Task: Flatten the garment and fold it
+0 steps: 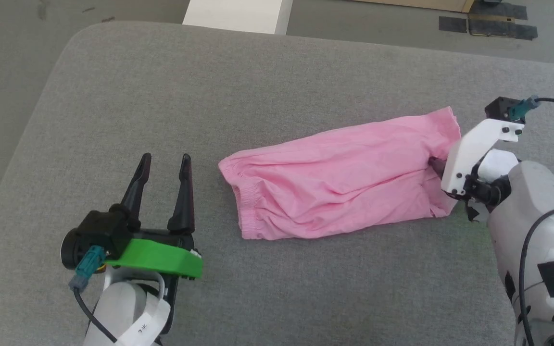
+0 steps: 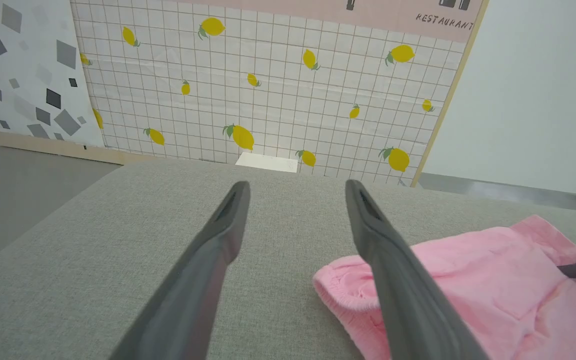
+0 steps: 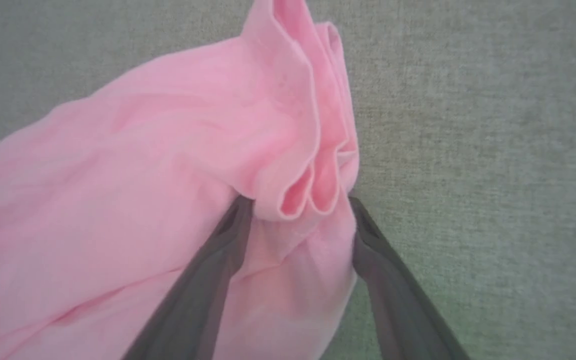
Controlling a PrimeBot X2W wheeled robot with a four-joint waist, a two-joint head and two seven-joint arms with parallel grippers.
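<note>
The open right end effector (image 3: 299, 202) straddles a hem edge of the garment (image 1: 334, 180); the left end effector (image 1: 164, 161) is open beside its waistband.

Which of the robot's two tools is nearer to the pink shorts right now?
Right. The right tool is at the hem end of the shorts, open around bunched fabric. The left tool stands apart from the waistband end, over the grey surface.

The garment (image 3: 118, 200) between the right gripper's (image 3: 298, 200) dark grey fingers (image 3: 208, 280) is plain light pink. The table (image 1: 161, 96) is heathered grey. The left gripper (image 1: 166, 156) is black with a bright green bracket (image 1: 161, 257). Beyond its jaws is a white grid wall (image 2: 278, 75) dotted with yellow lemons, and left of them a panel (image 2: 23, 65) of grey squares.
</note>
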